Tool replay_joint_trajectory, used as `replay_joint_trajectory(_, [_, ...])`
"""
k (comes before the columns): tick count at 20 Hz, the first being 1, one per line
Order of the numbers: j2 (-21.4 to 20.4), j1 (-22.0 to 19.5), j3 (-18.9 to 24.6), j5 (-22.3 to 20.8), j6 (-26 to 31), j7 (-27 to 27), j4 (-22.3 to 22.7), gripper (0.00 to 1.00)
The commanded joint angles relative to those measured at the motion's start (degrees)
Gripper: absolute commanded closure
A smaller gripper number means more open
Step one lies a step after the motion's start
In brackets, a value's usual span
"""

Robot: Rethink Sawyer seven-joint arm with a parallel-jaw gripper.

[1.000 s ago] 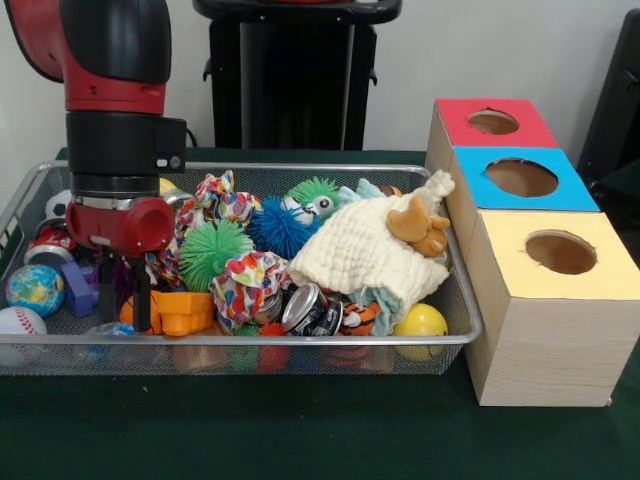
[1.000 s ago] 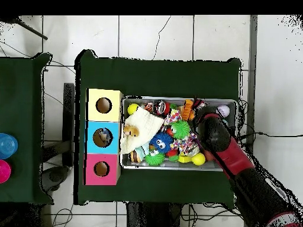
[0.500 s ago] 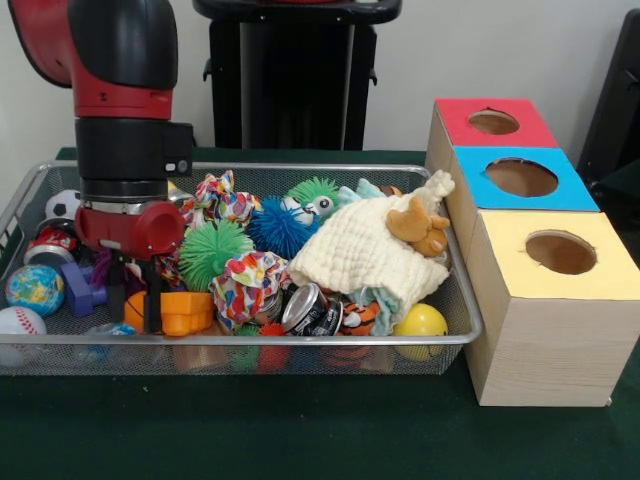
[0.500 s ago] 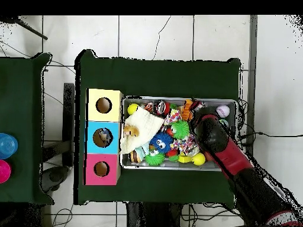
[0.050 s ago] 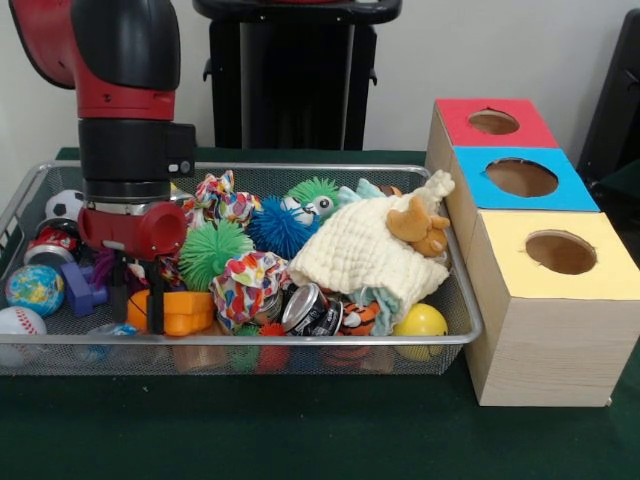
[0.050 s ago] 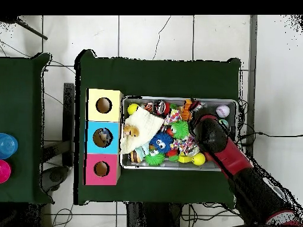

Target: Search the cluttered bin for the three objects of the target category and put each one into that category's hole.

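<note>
From the front, the wire mesh bin [image 5: 455, 300] holds a jumble: a green spiky ball [image 5: 213, 251], a blue spiky ball [image 5: 276, 228], a patterned cloth ball [image 5: 246, 283], a cream cloth [image 5: 367, 252] with a small orange plush [image 5: 420, 224] on it, a metal can [image 5: 311, 309], a yellow ball [image 5: 421, 322], a globe ball [image 5: 34, 289], a baseball [image 5: 20, 322] and an orange plastic toy [image 5: 183, 311]. The gripper [image 5: 134, 305] stands in the bin's left part with its two dark fingers [image 5: 155, 305] spread apart, one touching the orange toy; nothing is clearly clamped. Beside the bin sits the wooden box [image 5: 545, 340] with red, blue and yellow tops, each with a round hole. No writing is readable. From overhead, the arm [image 6: 228, 155] covers the bin's [image 6: 180, 166] right part, hiding the gripper; the box [image 6: 104, 136] lies left.
</note>
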Motion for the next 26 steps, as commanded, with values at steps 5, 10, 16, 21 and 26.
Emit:
replay_joint_trajectory(5, [1.92, 1.37, -0.95, -1.79, 2.6, 8.65, -0.63, 0.0])
replay_joint_trajectory(10, [2.57, 0.53, -0.88, -3.15, 3.09, 7.29, -1.44, 0.0])
replay_joint_trajectory(16, [3.86, -0.53, -0.81, -5.18, 4.01, 5.57, -3.03, 0.0])
replay_joint_trajectory(21, [4.02, -0.81, -1.87, -7.0, 6.95, 2.75, -5.39, 0.0])
replay_joint_trajectory(26, [4.89, -1.55, -2.03, -9.88, 8.64, 0.77, -7.87, 0.0])
